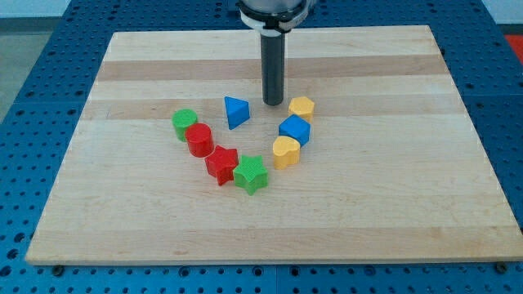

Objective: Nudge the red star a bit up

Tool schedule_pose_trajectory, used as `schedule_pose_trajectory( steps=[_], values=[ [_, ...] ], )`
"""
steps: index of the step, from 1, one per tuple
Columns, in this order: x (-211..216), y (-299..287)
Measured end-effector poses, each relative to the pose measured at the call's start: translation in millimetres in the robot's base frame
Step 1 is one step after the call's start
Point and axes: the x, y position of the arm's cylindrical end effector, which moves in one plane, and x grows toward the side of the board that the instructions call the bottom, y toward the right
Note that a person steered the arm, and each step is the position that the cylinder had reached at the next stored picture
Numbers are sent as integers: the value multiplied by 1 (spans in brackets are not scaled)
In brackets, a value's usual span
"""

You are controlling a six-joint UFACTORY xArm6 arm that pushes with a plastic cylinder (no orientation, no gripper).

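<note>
The near edge of the bench is bare pale wood. Everything else can be placed from the red star, the block to be moved, which lies left of the bench's middle in the lower part of a loose ring of blocks.

My tip is the end of a plain dark rod. There is no claw on this arm, so nothing is open, shut or held. It stands well above and to the right of the red star, between the blue triangular block and the yellow hexagonal block.

The blue cube sits up and to the right of the star, and the yellow rounded block lies to its right, beyond the green star, which touches the red star's lower right side. The red cylinder touches or nearly touches its upper left, with the green cylinder just past that.

The risks come from this crowding. To push upward I judge the tip must get below the star, and a straight path down runs through the ring's interior (closed off by the blocks below). Coming in too far right would shove the green star. A push aimed left of centre would drive the red star into the red cylinder, and that into the green one. Too long a stroke would overshoot a small nudge.
</note>
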Motion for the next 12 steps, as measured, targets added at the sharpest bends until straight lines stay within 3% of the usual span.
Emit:
schedule_pose_trajectory(
  steps=[2, 6, 8, 10, 11, 12],
  values=[
    [-30, -50],
    [-13, -195],
    [106, -190],
    [194, -155],
    [141, -152],
    [121, -152]
  ],
)
